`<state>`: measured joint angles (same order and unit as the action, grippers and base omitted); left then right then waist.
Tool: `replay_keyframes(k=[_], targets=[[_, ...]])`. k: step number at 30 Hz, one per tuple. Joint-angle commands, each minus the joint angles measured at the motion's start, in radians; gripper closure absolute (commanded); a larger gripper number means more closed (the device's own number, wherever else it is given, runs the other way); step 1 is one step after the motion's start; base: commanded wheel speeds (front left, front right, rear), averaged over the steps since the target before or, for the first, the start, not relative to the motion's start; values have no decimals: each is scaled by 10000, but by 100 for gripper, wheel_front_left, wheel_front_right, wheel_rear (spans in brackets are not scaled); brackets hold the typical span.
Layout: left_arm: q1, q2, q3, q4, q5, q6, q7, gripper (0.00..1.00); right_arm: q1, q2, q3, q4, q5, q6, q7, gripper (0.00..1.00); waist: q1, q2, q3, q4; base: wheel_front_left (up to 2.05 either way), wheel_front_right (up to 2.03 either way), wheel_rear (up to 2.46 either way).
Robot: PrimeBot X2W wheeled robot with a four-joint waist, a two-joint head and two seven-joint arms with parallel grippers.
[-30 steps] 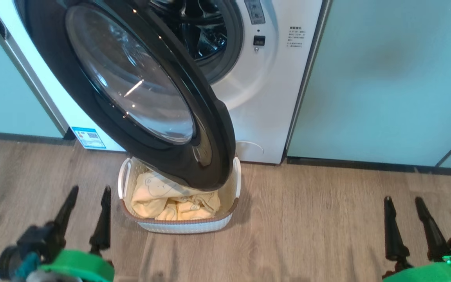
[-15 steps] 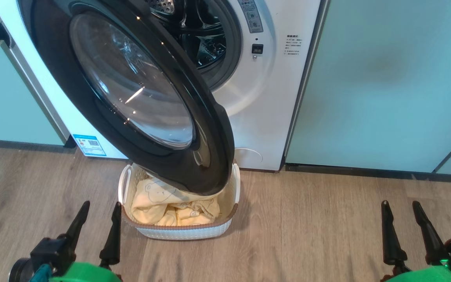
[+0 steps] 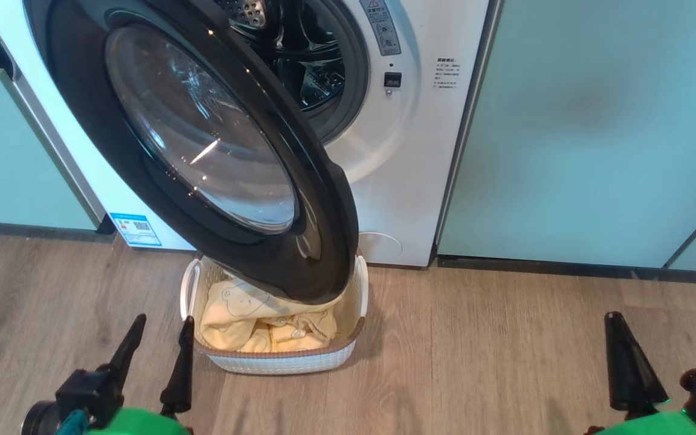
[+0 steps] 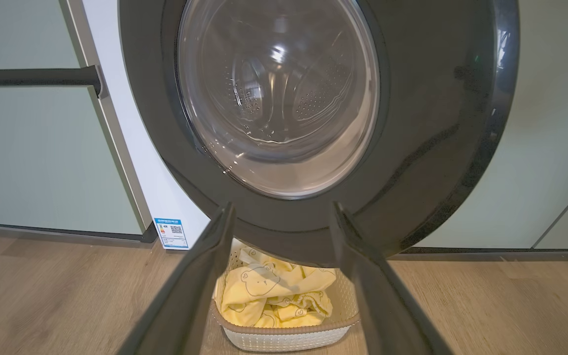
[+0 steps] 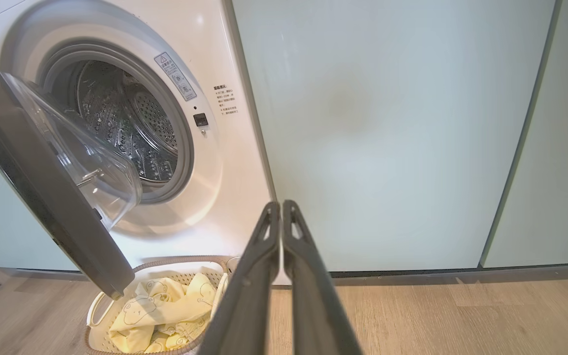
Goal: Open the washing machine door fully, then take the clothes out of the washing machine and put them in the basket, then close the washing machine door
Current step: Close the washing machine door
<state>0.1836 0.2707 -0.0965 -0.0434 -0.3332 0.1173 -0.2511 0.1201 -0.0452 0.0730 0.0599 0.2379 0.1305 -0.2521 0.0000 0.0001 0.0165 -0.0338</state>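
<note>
Yellow clothes [image 3: 245, 308] lie in the basket [image 3: 281, 362], so closing is due: push the washing machine door [image 3: 318, 241] by its black ring, not its glass; left gripper [image 3: 164, 319] spread empty, right gripper [image 5: 280, 204] pinched together.

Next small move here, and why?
Probably bring the left gripper forward against the black ring of the washing machine door, near its free edge, to start pushing it shut. The clothes lie in the basket, the drum looks empty, and the door stands open.
</note>
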Motion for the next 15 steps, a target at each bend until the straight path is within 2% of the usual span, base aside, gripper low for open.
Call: replay_keyframes(k=[1,9,15], targets=[[-287,97,411,-241,68,36,-85,0,-127,-51,254,-260,72,2,-97,100,0,-1,-1,4,0,0,0],[-426,98,397,-211,80,46,-92,0,-193,-51,391,-162,134,2,-97,100,0,-1,94,72,0,0,0],[-593,108,356,-215,100,6,-96,0,-316,-51,474,-78,213,2,-97,100,0,-1,176,404,0,0,0]])
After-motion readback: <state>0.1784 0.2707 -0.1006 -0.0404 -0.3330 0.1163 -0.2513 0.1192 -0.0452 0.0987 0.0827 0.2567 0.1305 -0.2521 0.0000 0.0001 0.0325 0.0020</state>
